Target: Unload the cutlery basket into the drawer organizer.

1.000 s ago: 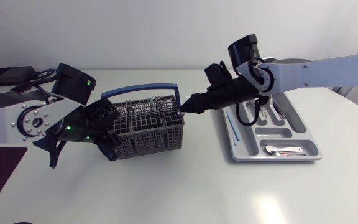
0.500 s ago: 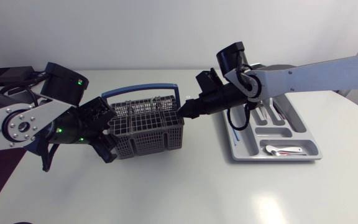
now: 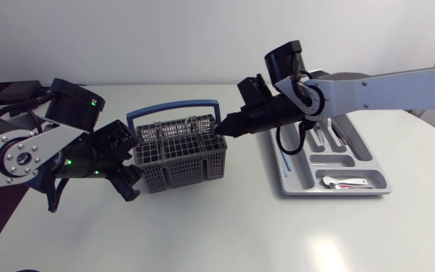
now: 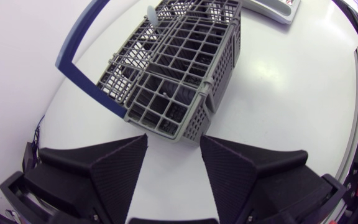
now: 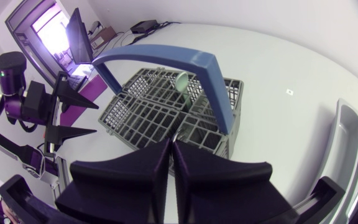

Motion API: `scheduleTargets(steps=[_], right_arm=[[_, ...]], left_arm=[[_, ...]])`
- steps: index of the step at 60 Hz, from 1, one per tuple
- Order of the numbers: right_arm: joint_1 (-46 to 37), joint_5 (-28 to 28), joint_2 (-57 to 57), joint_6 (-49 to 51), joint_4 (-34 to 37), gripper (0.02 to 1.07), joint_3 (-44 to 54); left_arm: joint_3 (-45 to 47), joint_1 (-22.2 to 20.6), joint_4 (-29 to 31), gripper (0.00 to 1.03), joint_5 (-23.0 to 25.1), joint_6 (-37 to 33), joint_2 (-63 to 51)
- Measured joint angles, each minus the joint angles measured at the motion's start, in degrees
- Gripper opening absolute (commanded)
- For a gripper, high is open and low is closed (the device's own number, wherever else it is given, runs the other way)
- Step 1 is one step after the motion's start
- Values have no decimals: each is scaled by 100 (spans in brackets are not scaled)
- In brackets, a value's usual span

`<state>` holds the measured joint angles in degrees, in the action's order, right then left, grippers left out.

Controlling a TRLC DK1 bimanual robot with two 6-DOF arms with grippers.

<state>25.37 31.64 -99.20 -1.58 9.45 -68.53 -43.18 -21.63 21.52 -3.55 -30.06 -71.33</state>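
The grey wire cutlery basket [image 3: 180, 151] with a blue handle [image 3: 174, 110] stands mid-table. A pale utensil end [image 5: 182, 79] sticks up from a compartment under the handle. My left gripper [image 3: 129, 168] is at the basket's left end; in its wrist view it [image 4: 173, 138] stands open, with the basket [image 4: 179, 68] just ahead of its fingertips. My right gripper [image 3: 221, 129] is at the basket's right rim, fingers [image 5: 148, 168] pressed together, shut; I cannot see anything between them. The white drawer organizer [image 3: 289, 185] lies to the right.
The organizer holds a few light utensils, among them a white piece [image 3: 346, 182] in the front compartment and a long thin one [image 3: 284, 155] along its left side. The organizer's rim [image 5: 353, 143] lies beside my right gripper. Bare table [image 3: 225, 227] stretches in front.
My right gripper has shut and moved slightly left to the basket's right rim. My left arm has drawn back a little to the left; its fingers stay equally apart.
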Motion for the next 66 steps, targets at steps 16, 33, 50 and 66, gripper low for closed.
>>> scheduleTargets(steps=[16,33,50,66], right_arm=[[-37,15,544,-302,-240,8,317],[-424,608,1104,-1012,-839,8,800],[-719,1001,1764,-1606,-885,8,881],[-1056,597,2549,-1460,-315,8,1069]], left_arm=[[138,-33,0,60,0,0,4],[190,-125,0,60,-4,0,48],[195,-170,2,60,-2,0,142],[208,-170,2,60,-2,0,201]])
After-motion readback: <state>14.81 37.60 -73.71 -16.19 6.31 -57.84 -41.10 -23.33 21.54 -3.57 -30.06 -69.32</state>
